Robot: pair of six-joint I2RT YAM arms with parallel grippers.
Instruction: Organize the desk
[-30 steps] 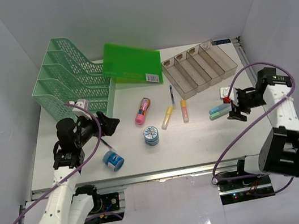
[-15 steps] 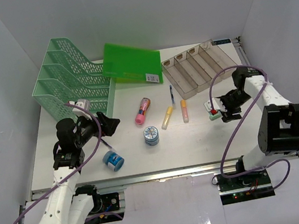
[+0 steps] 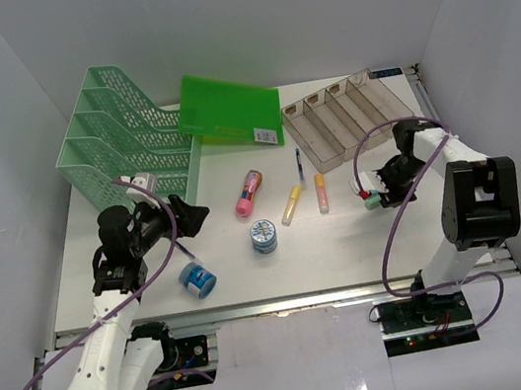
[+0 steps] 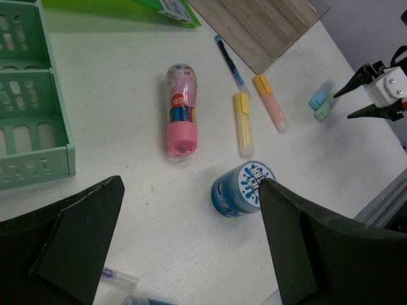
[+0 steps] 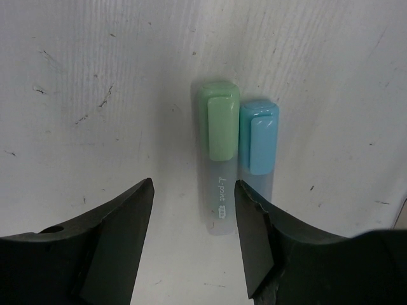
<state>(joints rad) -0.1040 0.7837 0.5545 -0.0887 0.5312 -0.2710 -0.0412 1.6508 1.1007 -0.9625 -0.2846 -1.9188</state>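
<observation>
On the white desk (image 3: pixel 255 281), a green highlighter (image 5: pixel 216 133) and a blue highlighter (image 5: pixel 257 136) lie side by side, touching. My right gripper (image 5: pixel 194 190) hangs low over them, open; the green one's clear end lies between the jaws, close to the right finger, and the blue one runs under that finger. In the top view this gripper (image 3: pixel 379 187) is at the right of the desk. My left gripper (image 4: pixel 191 190) is open and holds nothing, hovering at the left (image 3: pixel 184 218), near a blue round tub (image 4: pixel 243 189).
A pink bottle (image 3: pixel 248 194), yellow highlighter (image 3: pixel 290 204), orange highlighter (image 3: pixel 320 193) and blue pen (image 3: pixel 299 162) lie mid-desk. A second blue tub (image 3: pixel 197 280) lies front left. At the back are a mint mesh rack (image 3: pixel 121 138), green folder (image 3: pixel 229 110) and clear compartmented tray (image 3: pixel 347 115).
My right arm has swung left and come down over the green and blue highlighters, and its jaws have narrowed. The left arm has not moved.
</observation>
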